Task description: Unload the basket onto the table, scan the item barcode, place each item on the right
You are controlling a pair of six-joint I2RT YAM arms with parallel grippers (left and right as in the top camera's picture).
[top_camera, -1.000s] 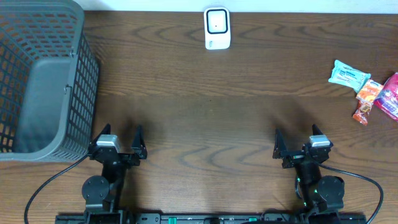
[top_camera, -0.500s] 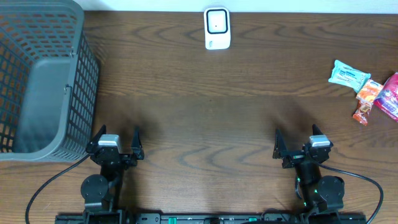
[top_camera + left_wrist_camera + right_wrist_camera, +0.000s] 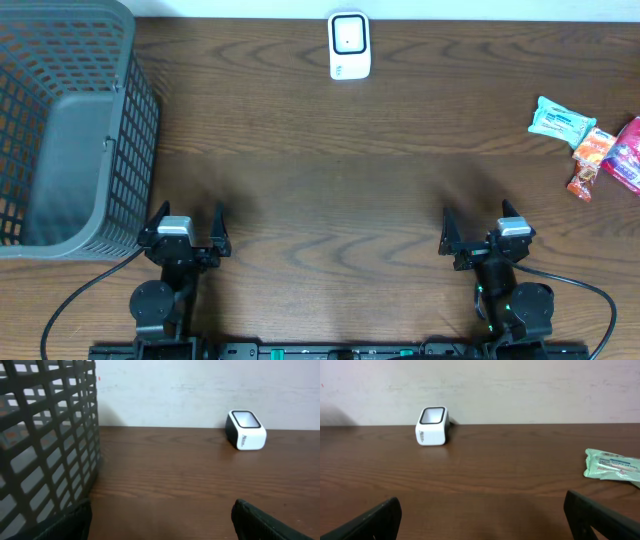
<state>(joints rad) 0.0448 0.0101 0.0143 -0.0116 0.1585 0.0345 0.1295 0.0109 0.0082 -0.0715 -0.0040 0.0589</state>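
Both grippers empty, jaws spread wide at the near edge.
I saw the left gripper [image 3: 186, 222] beside the basket [image 3: 70, 130], the right gripper [image 3: 478, 230] well short of the snack packets [image 3: 590, 145] (far right); scanner [image 3: 349, 45] sat far-centre.

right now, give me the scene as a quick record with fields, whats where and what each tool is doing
scanner: white barcode scanner at the far edge of the table, centre
items: green packet, orange packet and red packet clustered at the far right
basket: grey mesh basket at the far left
left tool: open, holding nothing, near edge, beside the basket
right tool: open, holding nothing, near edge
table: dark wood
task state: no item picked up yet
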